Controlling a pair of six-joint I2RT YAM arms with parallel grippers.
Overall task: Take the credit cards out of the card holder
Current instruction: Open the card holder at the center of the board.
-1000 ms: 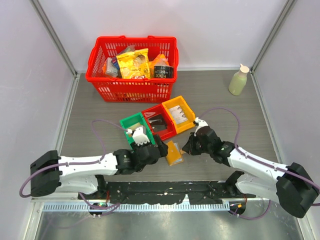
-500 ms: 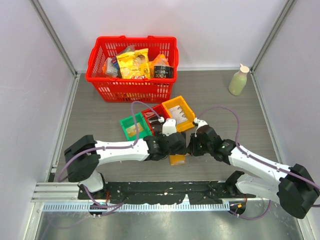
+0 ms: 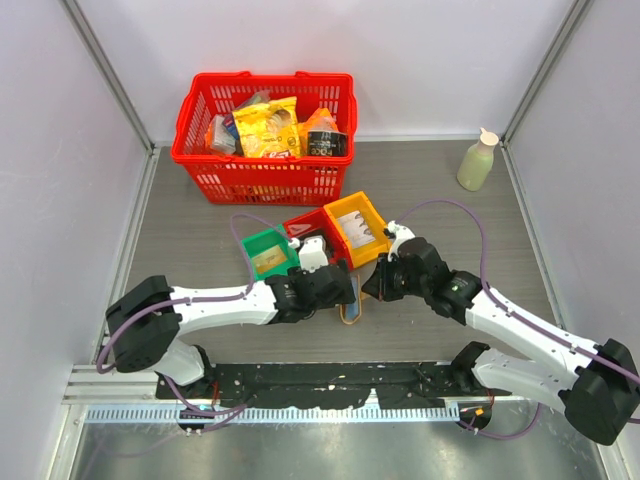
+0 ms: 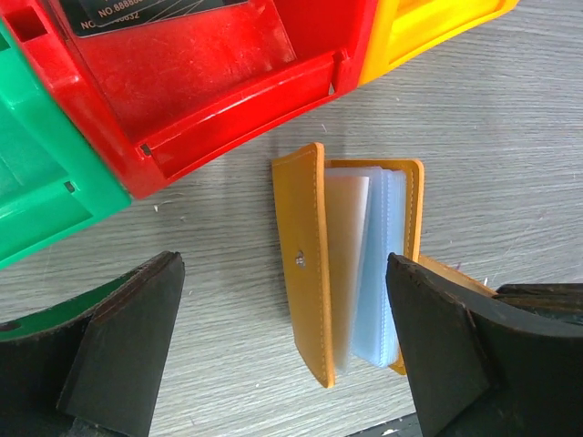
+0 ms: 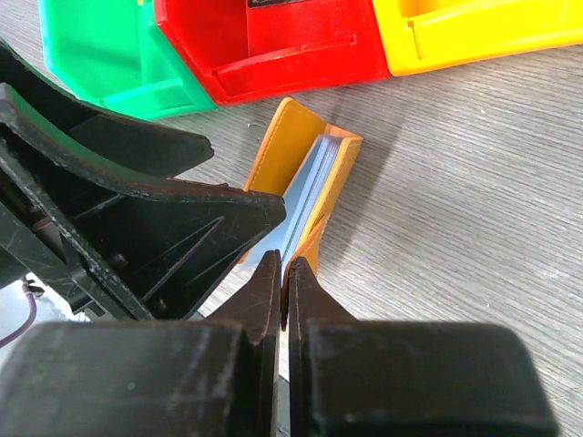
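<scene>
While the card holder (image 4: 305, 273) is held half open above the bench (image 4: 510, 137), left fingers (image 4: 282, 350) spread wide over it, right fingers (image 5: 282, 282) pinched shut on its edge.

Closed right pincer (image 5: 283, 266) sits at the card holder (image 5: 314, 182) edge.

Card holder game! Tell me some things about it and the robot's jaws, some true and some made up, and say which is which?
1. The card holder is held above the table, partly open. True.
2. It sits inside a green bin. False: it is held just outside the red bin.
3. The left jaws stand open, one on each side of the holder. True.
4. The right jaws are wide open. False: they are shut, pinched at the holder's edge.
5. The red basket is empty. False: packets fill it.
</scene>
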